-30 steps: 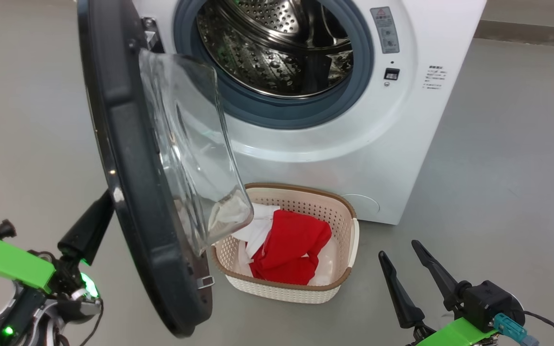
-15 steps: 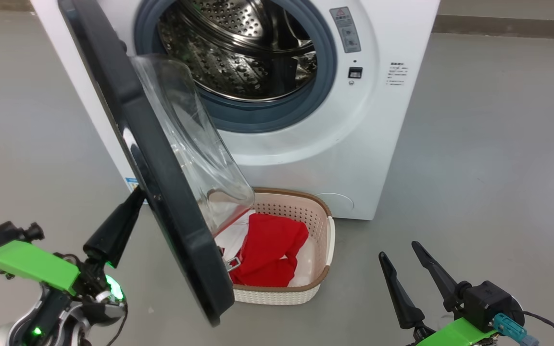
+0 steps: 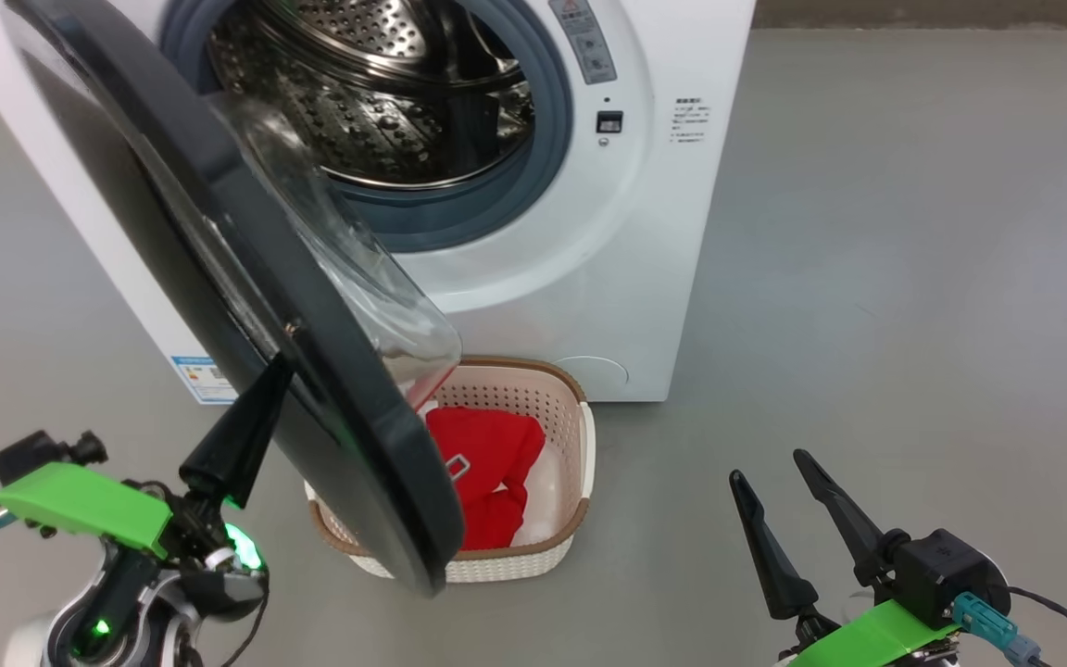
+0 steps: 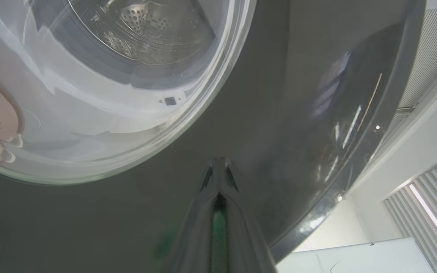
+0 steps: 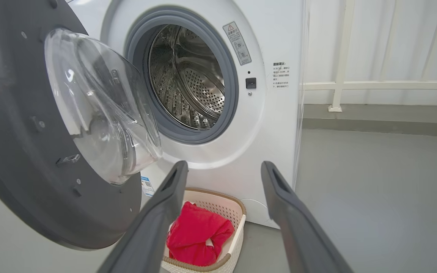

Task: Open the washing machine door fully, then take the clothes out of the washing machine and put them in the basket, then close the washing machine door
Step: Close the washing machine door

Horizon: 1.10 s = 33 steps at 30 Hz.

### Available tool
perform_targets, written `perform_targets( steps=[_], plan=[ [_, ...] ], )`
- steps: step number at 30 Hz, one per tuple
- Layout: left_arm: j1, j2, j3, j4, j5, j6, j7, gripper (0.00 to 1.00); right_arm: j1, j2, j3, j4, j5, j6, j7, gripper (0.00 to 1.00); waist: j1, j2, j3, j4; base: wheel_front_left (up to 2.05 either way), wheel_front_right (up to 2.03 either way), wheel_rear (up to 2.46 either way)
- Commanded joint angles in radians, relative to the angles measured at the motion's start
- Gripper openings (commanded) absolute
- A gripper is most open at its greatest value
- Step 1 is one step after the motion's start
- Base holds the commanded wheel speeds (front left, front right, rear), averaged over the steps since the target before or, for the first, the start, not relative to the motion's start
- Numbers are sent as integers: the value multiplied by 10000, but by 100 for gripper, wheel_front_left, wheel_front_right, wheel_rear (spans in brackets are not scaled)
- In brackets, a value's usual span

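Washing machine door (image 3: pixel 256 278) half-open, partly hiding basket (image 3: pixel 496 565).

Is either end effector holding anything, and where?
Nothing held. Shut left end effector only touches the washing machine door on its outer face; right end effector open, empty.

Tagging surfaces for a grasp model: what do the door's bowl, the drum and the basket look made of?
Door bowl: clear glass or hard plastic, glossy; the machine shows through it. Drum: bare metal, likely stainless steel, shiny, punched with holes. Basket: cream moulded plastic, matt, perforated; brown rim looks woven, probably plastic too.
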Motion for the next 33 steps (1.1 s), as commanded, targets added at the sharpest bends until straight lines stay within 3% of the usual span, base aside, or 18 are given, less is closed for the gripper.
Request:
perform_targets(
  steps=[1, 33],
  plan=[
    [-604, 93, 58, -261, -241, -196, -17, 0, -413, -27, 183, -247, -18, 48, -114, 100, 0, 0, 108, -190, 0, 0, 0],
    [-3366, 93, -473, 1571, -1205, -1216, -1254, 0, -1165, -27, 113, -327, 81, 48, -145, 100, 0, 0, 1623, -1389, 0, 0, 0]
  ],
)
